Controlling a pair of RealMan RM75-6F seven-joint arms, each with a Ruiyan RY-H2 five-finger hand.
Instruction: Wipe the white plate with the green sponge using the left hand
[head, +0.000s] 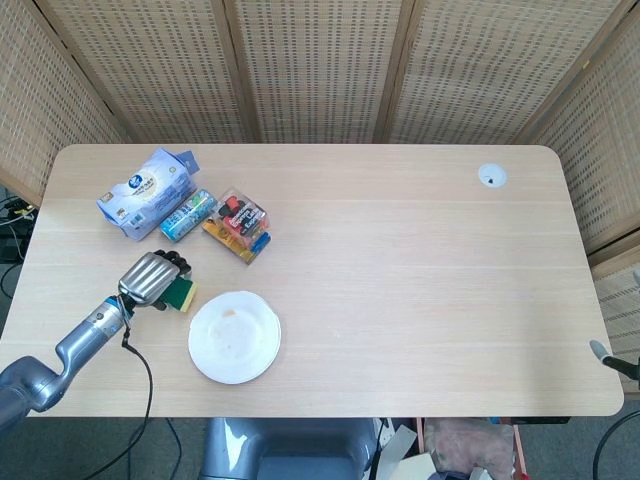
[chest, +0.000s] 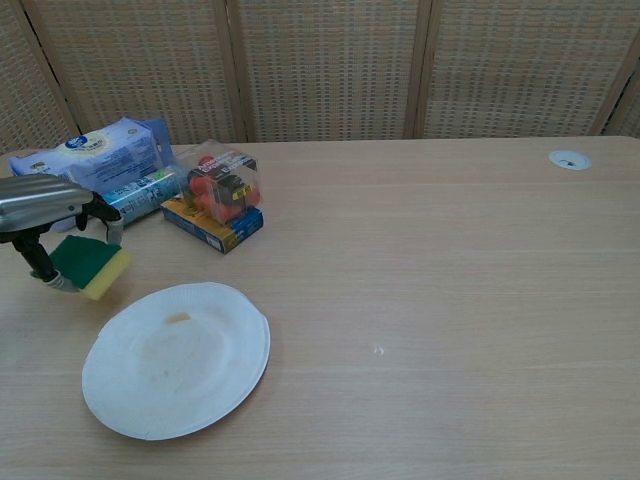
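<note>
Our left hand (chest: 48, 215) grips the green sponge with its yellow underside (chest: 89, 265), low over the pale wooden tabletop (chest: 430, 290) at the near left. The round white plate (chest: 176, 358), marked with a faint orange stain, lies just right of and nearer than the sponge. Farther back sit a blue-and-white tissue pack (chest: 88, 152), a blue can (head: 188, 215) and a clear box of colourful items (chest: 221, 190). Our right hand is open and empty.
</note>
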